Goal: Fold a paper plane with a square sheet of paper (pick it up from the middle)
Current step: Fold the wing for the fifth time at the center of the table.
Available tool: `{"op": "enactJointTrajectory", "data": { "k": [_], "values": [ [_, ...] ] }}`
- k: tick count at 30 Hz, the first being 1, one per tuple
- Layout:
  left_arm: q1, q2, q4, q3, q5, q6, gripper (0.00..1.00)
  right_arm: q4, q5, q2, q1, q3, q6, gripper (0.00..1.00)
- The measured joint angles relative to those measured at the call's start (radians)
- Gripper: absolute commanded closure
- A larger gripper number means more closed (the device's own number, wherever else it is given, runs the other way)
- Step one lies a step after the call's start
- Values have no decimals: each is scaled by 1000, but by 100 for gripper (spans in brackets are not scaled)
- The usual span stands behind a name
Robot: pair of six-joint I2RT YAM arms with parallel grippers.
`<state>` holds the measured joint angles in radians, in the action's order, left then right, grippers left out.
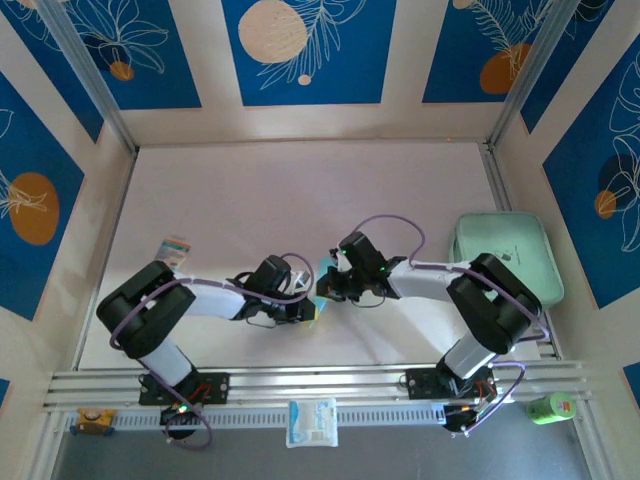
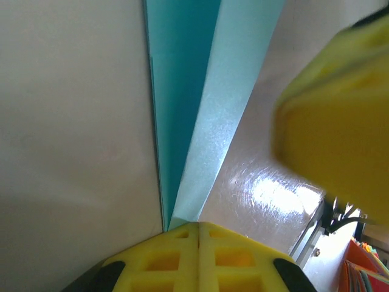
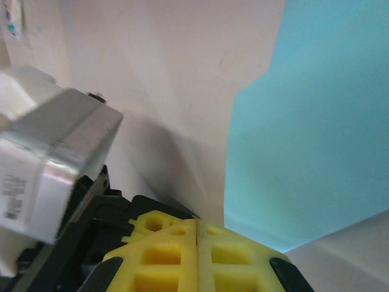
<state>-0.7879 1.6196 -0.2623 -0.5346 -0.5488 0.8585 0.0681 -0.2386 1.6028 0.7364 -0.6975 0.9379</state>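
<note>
Across the enclosure floor lies a smooth, glossy, off-white table (image 1: 250, 200), where two white-and-black jointed arms reach inward and meet near the middle. At its right edge sits one mint-green rounded tray (image 1: 510, 250), matte, with soft corners.

Between the two wrists is the thin light blue square sheet of paper (image 2: 200, 109). It is one piece, already creased into long, flat, overlapping panels, the upper one paler and faintly shiny.

The left gripper (image 2: 199, 226) has its ribbed yellow plastic fingers pressed fully together, and the narrow end of the sheet runs into their tips, so it is pinched there. The right gripper (image 3: 199, 222) is likewise closed tight. The sheet's lower edge meets its fingertips, but whether it is clamped cannot be told. A silver housing on the left arm (image 3: 55, 158) carries a small printed label (too blurred to read).

Near the front rail lies one white crinkled plastic packet (image 1: 312, 422). One green cylindrical container (image 1: 550, 407) lies at the right corner, its label illegible. One small striped card (image 1: 175, 248) rests by the left arm.
</note>
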Motion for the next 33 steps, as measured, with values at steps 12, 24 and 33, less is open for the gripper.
{"op": "enactJointTrajectory", "data": {
  "k": [12, 24, 33],
  "values": [
    [0, -2, 1, 0, 3, 0, 100, 103, -53, 78, -59, 55, 35, 95],
    [0, -2, 1, 0, 3, 0, 100, 50, -28, 79, -191, 16, -9, 95],
    [0, -2, 1, 0, 3, 0, 100, 39, -35, 100, -310, -4, -44, 94]
  ]
}}
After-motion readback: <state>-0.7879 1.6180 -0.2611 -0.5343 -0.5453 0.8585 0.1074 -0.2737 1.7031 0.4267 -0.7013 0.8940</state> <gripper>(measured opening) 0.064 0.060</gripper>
